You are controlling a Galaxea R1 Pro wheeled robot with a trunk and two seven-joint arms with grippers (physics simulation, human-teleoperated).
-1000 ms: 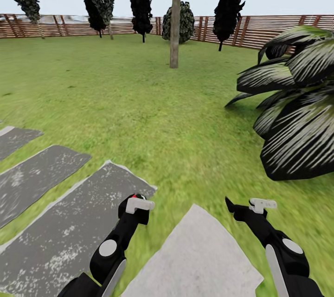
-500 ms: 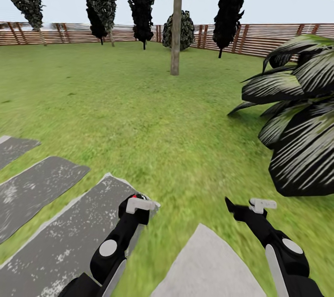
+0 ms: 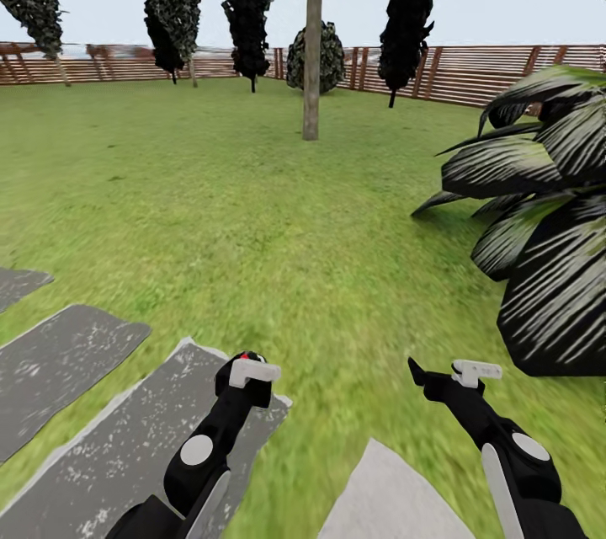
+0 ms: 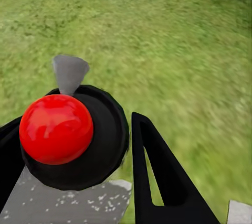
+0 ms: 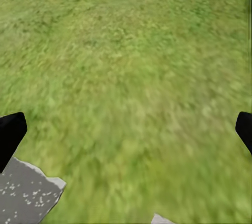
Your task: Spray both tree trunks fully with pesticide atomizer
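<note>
A: Where's the atomizer (image 4: 73, 140)?
B: Pinched in our left hand (image 3: 244, 377), red cap up, over grey paving (image 3: 101, 438); grass (image 3: 252, 210) lies beyond.
A: Our right hand (image 3: 438, 383)?
B: Fingers spread wide, holding nothing, above grass.
A: The trees?
B: One straight trunk (image 3: 311, 50) stands well ahead; a fence (image 3: 488, 72) behind it; a palm (image 3: 539, 219) on our right.
</note>
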